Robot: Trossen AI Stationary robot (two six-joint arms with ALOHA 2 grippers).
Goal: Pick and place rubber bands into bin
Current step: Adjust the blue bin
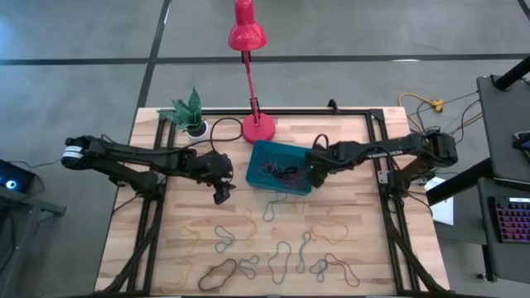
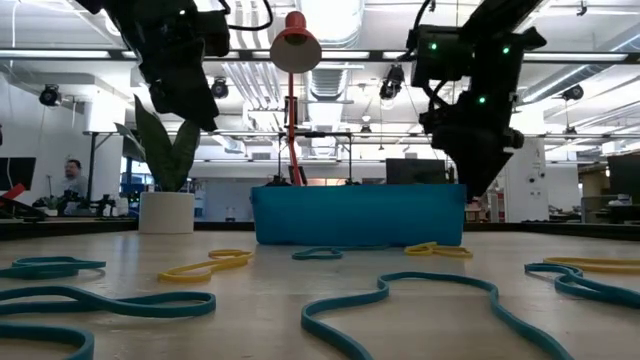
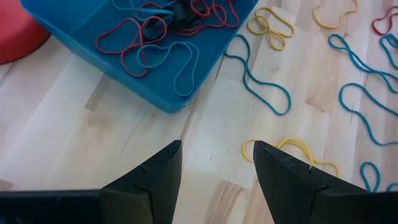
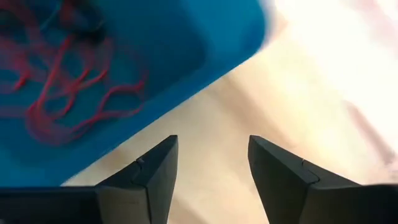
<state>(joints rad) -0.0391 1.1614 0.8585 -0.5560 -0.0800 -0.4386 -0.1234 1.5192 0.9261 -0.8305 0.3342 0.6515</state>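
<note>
My left gripper [image 3: 216, 163], spread and empty, hangs nearest the thin yellow rubber band [image 3: 292, 151] just ahead, lower right of the shallow teal plastic bin [image 1: 258, 170], while my right gripper [image 4: 211, 163], parted and empty, hovers at its right edge.

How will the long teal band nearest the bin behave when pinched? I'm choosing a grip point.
Probably floppy: the teal band lies in loose curves on the table. Likely light, so it should dangle, perhaps snagging the yellow band beside it.

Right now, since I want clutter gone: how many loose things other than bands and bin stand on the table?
2: the lamp behind the bin, and the plant pot left of the lamp. Nothing else seems hidden.
</note>
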